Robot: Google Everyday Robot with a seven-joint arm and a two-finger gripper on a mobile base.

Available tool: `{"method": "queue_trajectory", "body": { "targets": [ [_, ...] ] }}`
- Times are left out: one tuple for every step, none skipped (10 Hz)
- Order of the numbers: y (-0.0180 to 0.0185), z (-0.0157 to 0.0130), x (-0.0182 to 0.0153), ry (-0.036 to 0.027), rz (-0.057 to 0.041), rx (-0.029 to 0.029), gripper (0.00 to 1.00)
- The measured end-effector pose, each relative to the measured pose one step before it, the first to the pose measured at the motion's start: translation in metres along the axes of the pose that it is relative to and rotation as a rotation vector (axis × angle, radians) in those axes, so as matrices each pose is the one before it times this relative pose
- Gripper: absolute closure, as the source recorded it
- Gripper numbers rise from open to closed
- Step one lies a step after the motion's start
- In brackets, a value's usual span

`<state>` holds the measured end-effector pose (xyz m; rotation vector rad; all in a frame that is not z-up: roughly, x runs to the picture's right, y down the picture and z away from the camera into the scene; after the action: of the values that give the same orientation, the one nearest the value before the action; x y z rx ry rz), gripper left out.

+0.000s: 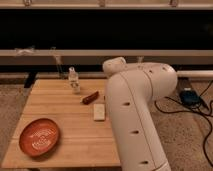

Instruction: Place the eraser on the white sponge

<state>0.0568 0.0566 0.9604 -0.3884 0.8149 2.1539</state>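
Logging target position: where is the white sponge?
Camera view: the white sponge lies on the table just in front of the reddish-brown stick, beside the arm; pincer not in view.

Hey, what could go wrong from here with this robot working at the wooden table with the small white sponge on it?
1. The big white robot arm covers the wooden table's right side; neither the gripper nor the eraser shows, so any grasp is unchecked.
2. The reddish-brown stick lies just beyond the small off-white rectangular sponge, with a small clear bottle upright nearby; a careless descent might knock either.
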Motion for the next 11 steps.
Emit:
{"method": "queue_trajectory", "body": {
  "targets": [
    [-0.00304,0.00313,0.00076,0.00697,0.00140,0.00571,0.39],
    [-0.00194,0.00422,0.00103,0.00511,-0.00221,0.00213,0.52],
    [0.00040,0.00152,0.00158,-0.00065,-0.00623,-0.00110,0.60],
    [-0.00046,0.00068,0.00214,-0.00329,-0.01039,-0.00007,0.70],
    [-0.00001,-0.00113,0.00871,-0.00529,-0.03028,0.00573,0.82],
    [0.00188,-0.00263,0.00504,-0.01095,-0.02517,-0.00099,0.89],
    [0.00400,-0.00784,0.01035,-0.01029,-0.03675,-0.01030,0.97],
    [0.00220,-0.01256,0.00958,-0.01230,-0.04496,-0.01831,1.00],
    [0.00305,-0.01171,0.01109,-0.00505,-0.03428,-0.02087,1.00],
    [0.00607,-0.01084,0.01106,-0.00519,-0.03566,-0.01602,1.00],
    [0.00861,-0.01421,0.01257,-0.00578,-0.04559,-0.01769,1.00]
  ]
}}
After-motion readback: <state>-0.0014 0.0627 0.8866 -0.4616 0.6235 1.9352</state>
